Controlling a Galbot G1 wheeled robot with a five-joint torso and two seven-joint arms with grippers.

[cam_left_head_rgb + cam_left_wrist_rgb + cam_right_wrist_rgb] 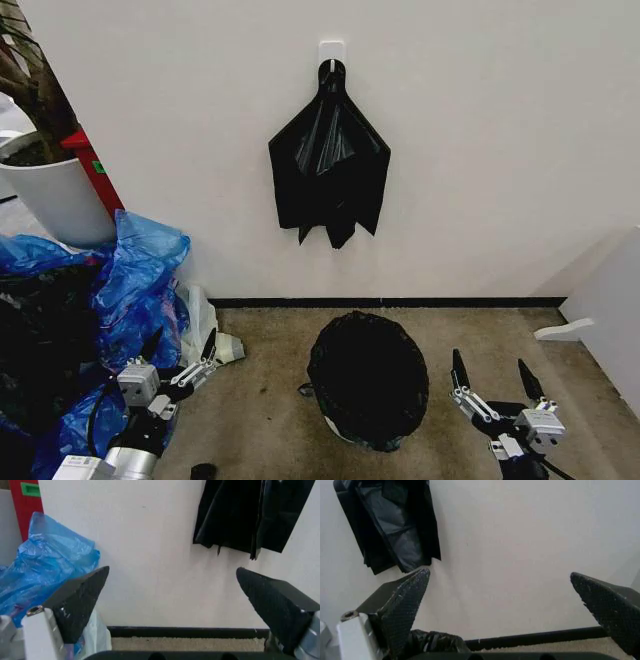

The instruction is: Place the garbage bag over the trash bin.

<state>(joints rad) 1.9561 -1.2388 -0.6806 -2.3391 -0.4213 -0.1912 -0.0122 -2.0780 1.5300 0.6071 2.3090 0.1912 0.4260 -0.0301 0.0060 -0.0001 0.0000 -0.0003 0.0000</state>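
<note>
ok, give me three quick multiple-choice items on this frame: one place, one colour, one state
1. Where is the trash bin?
A. on the carpet between the two claws
B. hung on the wall hook
C. inside the plant pot

2. What colour are the bags heaped beside the plant pot?
A. red
B. blue
C. yellow

3. How are the left claw and right claw?
A. both shut
B. one clamped on the bin
C. both open, empty

Answers:
1 A: it stands on the floor between them, the garbage bag over its top.
2 B: shiny blue plastic.
3 C: fingers spread, nothing between them.
</note>
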